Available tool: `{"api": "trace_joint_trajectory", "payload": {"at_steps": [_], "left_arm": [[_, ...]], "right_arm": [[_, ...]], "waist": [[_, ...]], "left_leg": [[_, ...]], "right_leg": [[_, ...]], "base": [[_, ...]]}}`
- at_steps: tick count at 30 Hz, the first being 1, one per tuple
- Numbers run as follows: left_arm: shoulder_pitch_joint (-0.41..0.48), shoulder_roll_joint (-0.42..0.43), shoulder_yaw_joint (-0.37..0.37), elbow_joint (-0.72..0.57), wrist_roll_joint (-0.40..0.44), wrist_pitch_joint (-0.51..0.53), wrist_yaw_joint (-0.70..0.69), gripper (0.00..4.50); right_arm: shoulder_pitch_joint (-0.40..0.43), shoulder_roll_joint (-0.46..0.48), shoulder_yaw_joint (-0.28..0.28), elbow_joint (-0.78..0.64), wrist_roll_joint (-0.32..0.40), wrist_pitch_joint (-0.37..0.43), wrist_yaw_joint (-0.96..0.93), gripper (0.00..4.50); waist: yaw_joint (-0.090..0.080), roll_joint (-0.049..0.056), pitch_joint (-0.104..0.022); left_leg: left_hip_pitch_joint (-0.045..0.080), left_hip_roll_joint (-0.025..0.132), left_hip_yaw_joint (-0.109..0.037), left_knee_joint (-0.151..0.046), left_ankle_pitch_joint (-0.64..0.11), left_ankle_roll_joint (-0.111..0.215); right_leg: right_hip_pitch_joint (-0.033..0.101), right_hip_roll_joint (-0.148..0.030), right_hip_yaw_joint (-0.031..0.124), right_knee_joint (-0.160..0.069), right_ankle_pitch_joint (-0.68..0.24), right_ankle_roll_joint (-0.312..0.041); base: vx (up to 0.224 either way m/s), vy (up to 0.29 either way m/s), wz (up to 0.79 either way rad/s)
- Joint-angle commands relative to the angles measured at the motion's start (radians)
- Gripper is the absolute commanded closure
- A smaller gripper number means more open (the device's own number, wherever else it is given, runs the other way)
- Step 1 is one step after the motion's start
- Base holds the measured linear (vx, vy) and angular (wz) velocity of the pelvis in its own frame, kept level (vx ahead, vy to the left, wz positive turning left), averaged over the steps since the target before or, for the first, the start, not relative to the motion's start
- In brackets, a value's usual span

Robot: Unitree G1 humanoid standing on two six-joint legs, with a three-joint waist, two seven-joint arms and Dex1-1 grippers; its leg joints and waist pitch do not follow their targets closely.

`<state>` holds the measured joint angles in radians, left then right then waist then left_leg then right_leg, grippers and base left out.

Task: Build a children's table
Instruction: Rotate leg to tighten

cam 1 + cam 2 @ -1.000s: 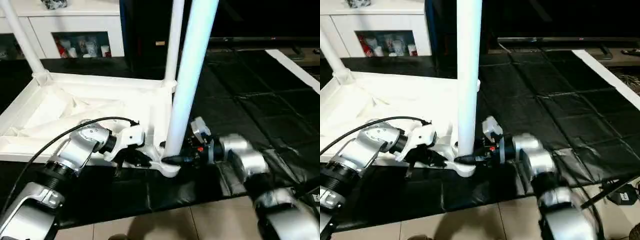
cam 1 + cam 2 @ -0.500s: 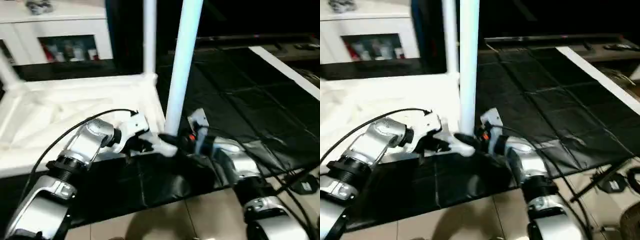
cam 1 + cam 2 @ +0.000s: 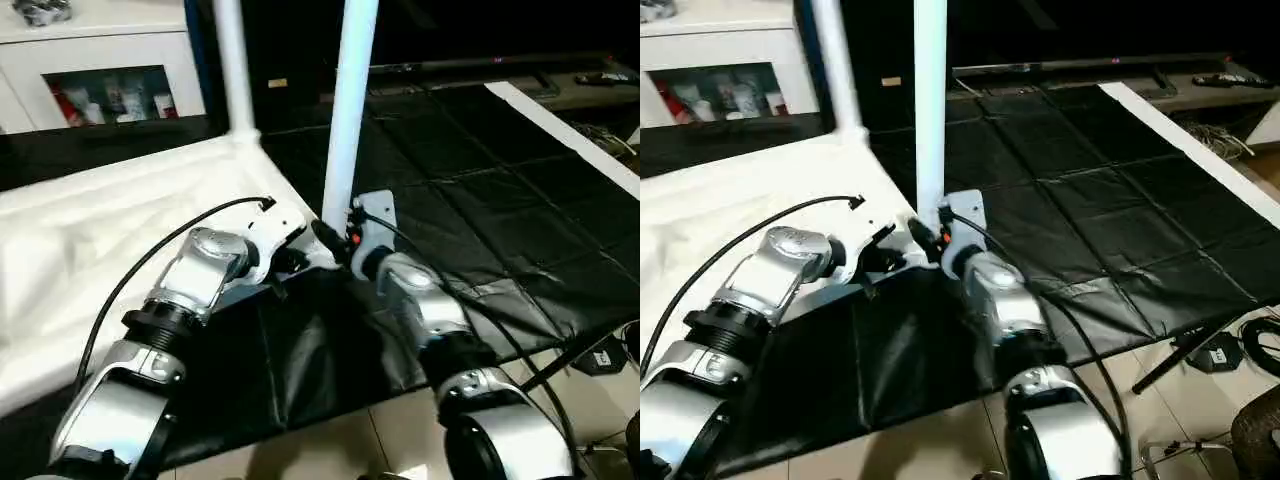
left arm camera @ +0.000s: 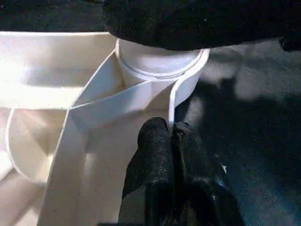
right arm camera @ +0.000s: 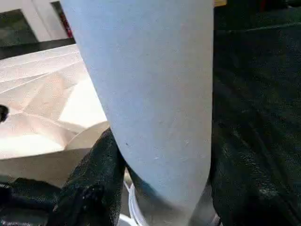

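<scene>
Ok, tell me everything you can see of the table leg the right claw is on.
The leg is a long, round, smooth white tube, plastic by its look, with a bluish sheen. It stands upright, its foot in the near corner socket of the upturned top, its upper end past the picture's edge. The right claw grips it low down, a black finger on either side. The left claw, shut, pinches the top's rim beside the socket.

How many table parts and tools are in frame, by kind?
Tabletop: 1
Upright legs: 2, the near leg and the far leg
Tools: 2, left tool and right tool
Total: 5
</scene>
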<state>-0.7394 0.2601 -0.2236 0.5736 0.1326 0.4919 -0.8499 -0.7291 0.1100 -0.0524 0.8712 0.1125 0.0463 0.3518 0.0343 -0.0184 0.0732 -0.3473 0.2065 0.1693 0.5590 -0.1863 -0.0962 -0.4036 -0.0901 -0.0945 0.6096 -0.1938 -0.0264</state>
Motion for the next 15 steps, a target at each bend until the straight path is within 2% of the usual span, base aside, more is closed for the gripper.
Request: {"api": "trace_joint_trajectory", "payload": {"at_steps": [1,2,3,6,9,10,11,12,13,14,15], "left_arm": [[-0.018,-0.060,-0.038,-0.044,-0.039,-0.036,-0.024,4.50],[-0.012,-0.051,-0.043,-0.048,-0.039,-0.056,-0.043,4.50],[-0.004,-0.042,-0.044,-0.055,-0.043,-0.062,-0.063,4.50],[0.019,-0.018,-0.053,-0.075,-0.055,-0.083,-0.114,4.50],[0.036,0.003,-0.054,-0.084,-0.061,-0.103,-0.144,4.50],[0.036,0.003,-0.054,-0.084,-0.061,-0.103,-0.144,4.50],[0.039,0.007,-0.054,-0.083,-0.061,-0.110,-0.150,4.50],[0.044,0.018,-0.057,-0.076,-0.057,-0.139,-0.158,4.50],[0.045,0.024,-0.058,-0.069,-0.053,-0.159,-0.160,4.50],[0.046,0.026,-0.058,-0.066,-0.052,-0.166,-0.160,4.50],[0.047,0.028,-0.058,-0.062,-0.051,-0.174,-0.160,4.50]], "right_arm": [[0.023,0.091,0.051,0.110,0.002,0.052,0.021,2.37],[0.021,0.081,0.042,0.113,0.006,0.043,0.022,2.03],[0.024,0.063,0.042,0.110,0.004,0.031,0.037,1.70],[0.042,0.009,0.050,0.092,-0.019,-0.005,0.094,1.64],[0.098,-0.086,0.070,0.019,-0.040,-0.050,0.179,1.26],[0.098,-0.086,0.070,0.019,-0.040,-0.050,0.179,1.26],[0.116,-0.107,0.067,-0.008,-0.035,-0.066,0.199,1.24],[0.163,-0.155,0.055,-0.082,-0.005,-0.087,0.269,1.14],[0.189,-0.177,0.045,-0.127,0.023,-0.080,0.316,0.99],[0.198,-0.184,0.042,-0.141,0.031,-0.077,0.331,0.82],[0.212,-0.196,0.037,-0.165,0.043,-0.075,0.351,0.82]], "waist": [[0.009,0.012,-0.044],[0.009,0.012,-0.044],[0.010,0.014,-0.048],[0.013,0.015,-0.056],[0.018,0.015,-0.064],[0.019,0.014,-0.065],[0.021,0.009,-0.069],[0.027,0.006,-0.070],[0.035,0.010,-0.071],[0.039,0.008,-0.072],[0.041,0.005,-0.074]], "left_leg": [[-0.008,0.021,-0.004,-0.070,-0.214,0.032],[-0.009,0.020,-0.003,-0.070,-0.207,0.034],[-0.011,0.020,-0.003,-0.067,-0.172,0.044],[-0.009,0.023,0.000,-0.061,-0.117,0.056],[-0.010,0.022,0.003,-0.050,-0.034,0.103],[-0.009,0.021,0.003,-0.049,-0.022,0.110],[-0.005,0.022,0.005,-0.047,-0.009,0.123],[-0.007,0.020,0.004,-0.045,0.003,0.129],[0.000,0.022,0.008,-0.041,0.010,0.152],[-0.001,0.025,0.008,-0.040,0.007,0.172],[-0.006,0.025,0.006,-0.041,0.007,0.173]], "right_leg": [[0.046,-0.060,0.059,-0.087,-0.234,-0.203],[0.047,-0.059,0.059,-0.086,-0.224,-0.205],[0.052,-0.059,0.059,-0.080,-0.168,-0.215],[0.057,-0.058,0.059,-0.067,-0.064,-0.249],[0.065,-0.055,0.057,-0.051,0.096,-0.285],[0.065,-0.055,0.057,-0.050,0.109,-0.290],[0.064,-0.056,0.058,-0.047,0.131,-0.302],[0.071,-0.055,0.057,-0.046,0.143,-0.302],[0.065,-0.056,0.059,-0.045,0.166,-0.306],[0.065,-0.056,0.059,-0.043,0.172,-0.310],[0.068,-0.058,0.057,-0.042,0.151,-0.311]], "base": [[0.000,0.000,0.00],[0.000,0.000,0.00],[0.000,0.000,0.00],[0.000,0.000,0.00],[0.000,0.000,0.00],[0.000,0.000,0.00],[0.000,0.000,0.00],[0.000,0.000,0.00],[0.000,0.000,0.00],[0.000,0.000,0.00],[0.000,0.000,0.00]]}}
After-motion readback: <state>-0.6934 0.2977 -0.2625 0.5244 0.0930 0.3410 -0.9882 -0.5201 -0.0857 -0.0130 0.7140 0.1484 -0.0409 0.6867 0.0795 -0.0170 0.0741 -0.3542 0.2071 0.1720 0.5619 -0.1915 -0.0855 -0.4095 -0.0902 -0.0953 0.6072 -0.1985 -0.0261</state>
